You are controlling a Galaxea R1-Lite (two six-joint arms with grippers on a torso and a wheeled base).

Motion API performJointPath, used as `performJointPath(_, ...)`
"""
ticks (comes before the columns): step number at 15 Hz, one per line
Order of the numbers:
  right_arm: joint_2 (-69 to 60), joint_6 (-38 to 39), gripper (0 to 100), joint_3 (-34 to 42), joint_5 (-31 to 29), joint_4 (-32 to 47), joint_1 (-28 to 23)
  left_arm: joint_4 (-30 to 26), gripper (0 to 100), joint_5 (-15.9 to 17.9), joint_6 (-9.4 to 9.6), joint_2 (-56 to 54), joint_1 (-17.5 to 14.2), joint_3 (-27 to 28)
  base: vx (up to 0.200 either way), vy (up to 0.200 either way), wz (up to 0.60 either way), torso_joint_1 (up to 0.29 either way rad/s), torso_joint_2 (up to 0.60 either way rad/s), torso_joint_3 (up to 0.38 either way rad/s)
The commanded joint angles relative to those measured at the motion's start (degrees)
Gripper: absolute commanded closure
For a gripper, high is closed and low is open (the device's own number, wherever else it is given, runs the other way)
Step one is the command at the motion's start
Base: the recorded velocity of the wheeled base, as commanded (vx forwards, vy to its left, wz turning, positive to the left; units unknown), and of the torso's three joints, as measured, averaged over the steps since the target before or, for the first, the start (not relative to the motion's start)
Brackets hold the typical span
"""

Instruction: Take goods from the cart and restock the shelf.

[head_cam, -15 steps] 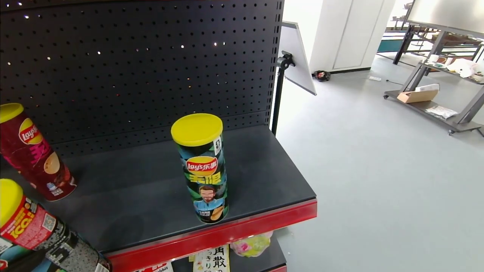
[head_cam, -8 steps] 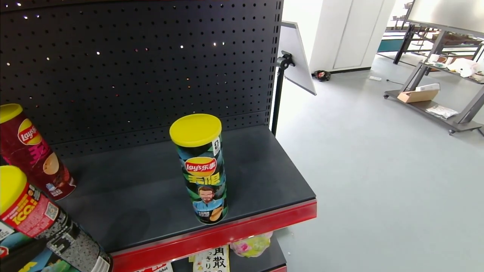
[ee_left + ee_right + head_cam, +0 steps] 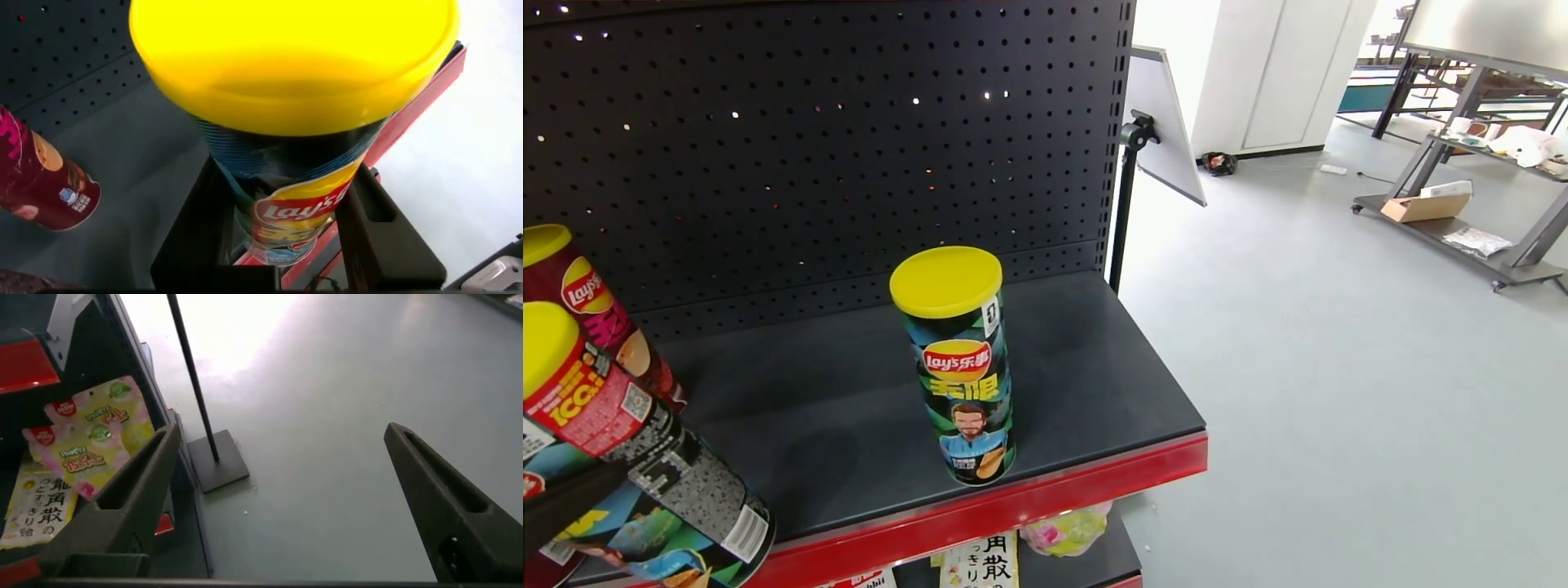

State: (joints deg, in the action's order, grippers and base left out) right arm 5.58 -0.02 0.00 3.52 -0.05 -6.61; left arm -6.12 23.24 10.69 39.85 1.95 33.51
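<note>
The held can (image 3: 621,441), with a yellow lid and a red, black and blue wrapper, is well to the left of the green can (image 3: 960,367). It is tilted, so its lid sits higher and farther from the green can than its base does. The base is over the front edge of the shelf (image 3: 849,384), on the same front line as the green can. It seems to hang just above the board, though contact is hard to judge from here.

The left gripper (image 3: 290,245) is clamped on this can, with one dark finger pressed to each side of its body below the lid.

The green can stands upright near the red front lip of the shelf, its yellow lid on. The dark red can (image 3: 580,278) is farther left of the green can and closer to the pegboard (image 3: 849,147). It stands on the board, partly behind the held can.

The right gripper (image 3: 282,433) hangs lower than the green can, beside the shelf's right end above the grey floor (image 3: 343,392). Its fingers are spread wide with nothing between them.

Below the green can, under the shelf, lie pale snack packets (image 3: 94,433). To the right of it, just past the shelf's end, a thin black pole (image 3: 1123,212) rises from a flat base. Far to the right stands a low wheeled rack (image 3: 1445,224) with a cardboard box on it
</note>
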Motion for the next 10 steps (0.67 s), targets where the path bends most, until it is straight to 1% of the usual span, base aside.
performJointPath(1, 0.0, 0.1, 0, 0.0, 0.1, 0.0, 1.1, 0.1, 100, 0.0, -0.06, 1.0, 0.0, 0.1, 0.0, 0.0, 0.0, 0.0, 0.0, 0.0)
performJointPath(2, 0.0, 0.1, 0, 0.0, 0.3, 0.0, 1.6, 0.1, 100, 0.0, -0.06, 1.0, 0.1, 0.1, 0.0, 0.0, 0.0, 0.0, 0.0, 0.0)
performJointPath(4, -1.5, 0.1, 0, 0.0, 0.3, 0.0, 5.8, 0.1, 100, 0.0, -0.06, 1.7, 0.0, 0.2, 0.0, 0.0, 0.0, 0.0, 0.0, 0.0)
performJointPath(5, -2.8, 0.1, 0, 0.0, 0.3, 0.0, 6.8, 0.1, 100, 0.0, -0.06, 1.8, 0.0, 0.3, 0.0, 0.0, 0.0, 0.0, 0.0, 0.0)
performJointPath(6, -2.8, 0.1, 0, 0.0, 0.3, 0.0, 6.8, 0.1, 100, 0.0, -0.06, 1.8, 0.0, 0.3, 0.0, 0.0, 0.0, 0.0, 0.0, 0.0)
performJointPath(7, -5.6, 0.4, 0, 0.0, -0.7, 0.0, 6.5, 0.1, 100, 0.0, -0.06, 2.1, 0.0, 0.2, 0.0, 0.0, 0.0, 0.0, 0.0, 0.0)
performJointPath(8, -5.6, 0.3, 0, 0.0, -2.3, 0.0, 6.5, 0.5, 100, 0.0, -0.06, 2.1, 0.1, -0.3, 0.0, 0.0, 0.0, 0.0, 0.0, 0.0)
performJointPath(10, -5.6, -0.1, 0, 0.0, -2.0, 0.0, 6.6, 0.5, 100, 0.0, -0.14, 2.4, 0.0, -0.2, 0.0, 0.0, 0.0, 0.0, 0.0, 0.0)
